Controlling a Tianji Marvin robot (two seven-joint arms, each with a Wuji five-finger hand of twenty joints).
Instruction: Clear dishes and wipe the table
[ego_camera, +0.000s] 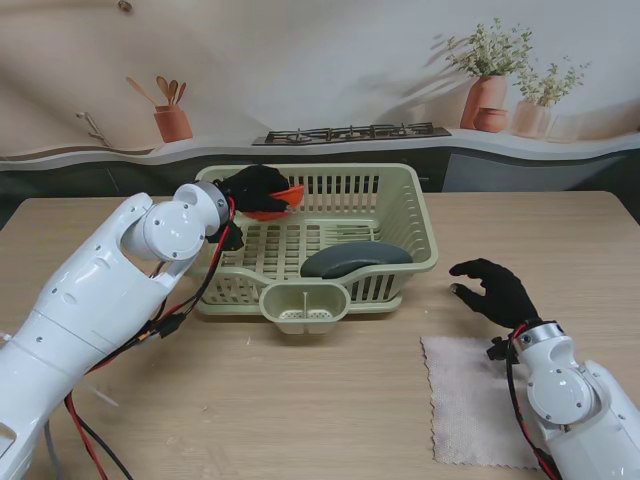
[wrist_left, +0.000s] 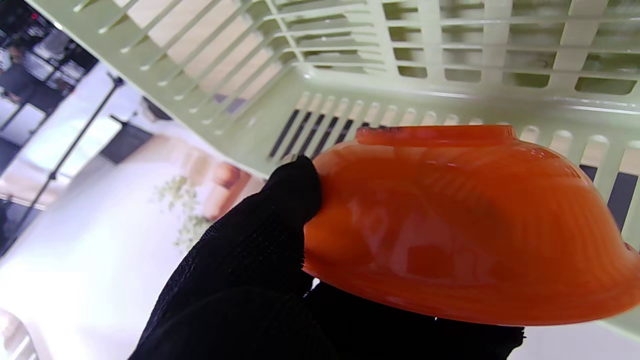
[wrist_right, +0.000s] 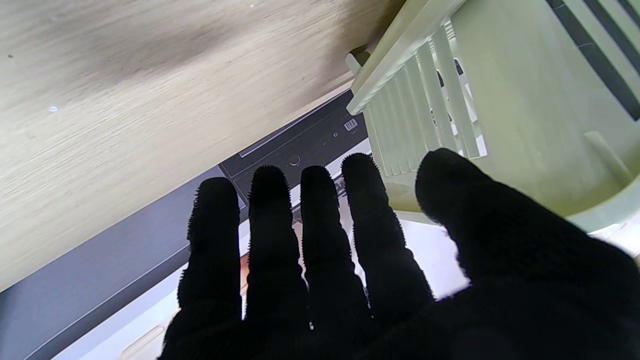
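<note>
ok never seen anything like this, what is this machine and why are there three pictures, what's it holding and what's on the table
It is a robot with two white arms, each ending in a five-finger hand in a black glove. The wide picture comes from a camera on the robot's stand, looking down at the wooden table. The other two come from cameras on the wrists, looking along the fingers, so they appear upside down.

On the table stands a green dish rack with a grey plate lying inside. A pale cloth lies nearer to me, on the right.

The left hand holds an orange bowl over the rack. The right hand is open, holding nothing, beside the rack.
</note>
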